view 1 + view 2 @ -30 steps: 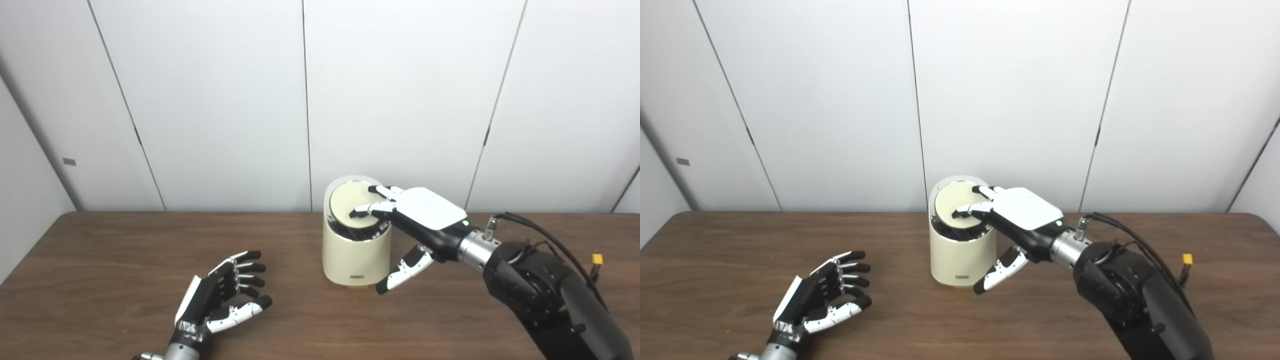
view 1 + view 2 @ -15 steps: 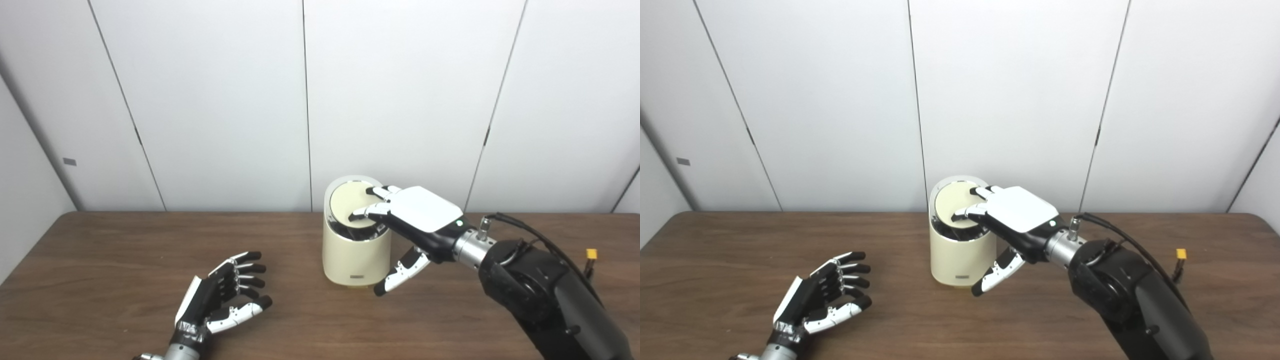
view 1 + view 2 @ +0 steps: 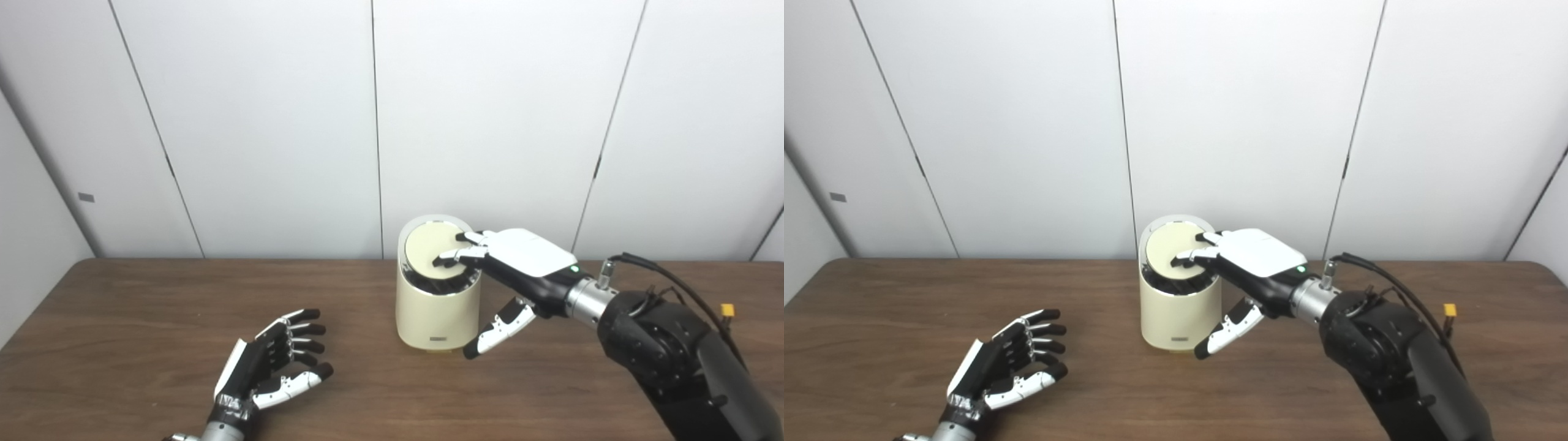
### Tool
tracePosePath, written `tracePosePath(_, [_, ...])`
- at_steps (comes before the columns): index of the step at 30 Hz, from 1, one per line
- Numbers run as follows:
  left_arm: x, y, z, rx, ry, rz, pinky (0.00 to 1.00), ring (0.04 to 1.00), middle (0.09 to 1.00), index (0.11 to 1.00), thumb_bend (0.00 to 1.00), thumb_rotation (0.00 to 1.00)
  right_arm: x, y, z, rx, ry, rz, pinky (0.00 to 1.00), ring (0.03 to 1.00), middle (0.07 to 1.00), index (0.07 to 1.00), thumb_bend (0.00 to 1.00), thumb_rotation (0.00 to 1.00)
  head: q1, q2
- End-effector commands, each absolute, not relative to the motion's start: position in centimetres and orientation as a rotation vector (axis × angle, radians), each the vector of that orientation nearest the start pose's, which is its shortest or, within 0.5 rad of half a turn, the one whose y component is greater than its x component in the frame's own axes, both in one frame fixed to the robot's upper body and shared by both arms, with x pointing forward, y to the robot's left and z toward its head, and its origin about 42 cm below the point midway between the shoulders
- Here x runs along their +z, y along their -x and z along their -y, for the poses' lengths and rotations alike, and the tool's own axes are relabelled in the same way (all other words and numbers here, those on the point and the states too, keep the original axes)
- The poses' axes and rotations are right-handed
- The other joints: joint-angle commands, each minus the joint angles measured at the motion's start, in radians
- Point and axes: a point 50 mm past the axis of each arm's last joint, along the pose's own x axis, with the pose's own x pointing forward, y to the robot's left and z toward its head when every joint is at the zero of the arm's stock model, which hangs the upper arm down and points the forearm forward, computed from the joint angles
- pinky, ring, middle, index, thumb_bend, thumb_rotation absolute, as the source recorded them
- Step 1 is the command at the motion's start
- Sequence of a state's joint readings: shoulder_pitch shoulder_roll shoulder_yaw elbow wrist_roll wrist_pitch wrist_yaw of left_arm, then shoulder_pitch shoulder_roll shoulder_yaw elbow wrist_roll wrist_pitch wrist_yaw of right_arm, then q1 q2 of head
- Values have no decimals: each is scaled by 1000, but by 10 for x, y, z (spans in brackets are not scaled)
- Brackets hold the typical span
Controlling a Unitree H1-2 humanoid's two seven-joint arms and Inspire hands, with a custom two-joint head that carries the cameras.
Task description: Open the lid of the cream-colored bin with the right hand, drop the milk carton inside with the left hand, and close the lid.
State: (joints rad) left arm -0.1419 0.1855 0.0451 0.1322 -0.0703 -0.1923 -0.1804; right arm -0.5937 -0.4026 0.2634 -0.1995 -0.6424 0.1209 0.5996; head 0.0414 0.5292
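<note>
Your right hand (image 3: pixel 520 260) lay over the top of the cream-colored bin (image 3: pixel 436 306), its fingertips (image 3: pixel 446 260) resting on the round lid (image 3: pixel 429 252) and its thumb hanging clear beside the bin's wall; it clasped nothing. A dark glossy trim showed below the lid's near edge; whether the lid was already shut, or on its way down or up, could not be told. Your left hand (image 3: pixel 269 364) hovered low over the table (image 3: pixel 122 331), well apart from the bin, palm turned inward, fingers spread and empty. No milk carton was visible on the table or in either hand; by judgement it already lay inside the bin, hidden by the lid and wall, though nothing in view confirmed this. If so, all that was left was the closing of the lid, unless that was already done, and drawing the right hand away. The surface was dark wood-grain, bare around the bin. Behind it stood plain white wall panels (image 3: pixel 275 122) with thin vertical seams.
</note>
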Motion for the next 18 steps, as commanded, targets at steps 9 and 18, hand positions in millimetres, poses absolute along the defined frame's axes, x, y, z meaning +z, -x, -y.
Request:
tracePosePath(9, [137,-335,-265,-173,-138,268,566,637,726,817,743,170,315,-390,203,441,901,536,738,901,903,921,750,308,-4,-2])
tracePosePath(18, [141,-336,-262,-186,-146,290,556,633,725,814,725,160,272,-383,225,308,662,471,663,791,827,864,771,290,1,-4])
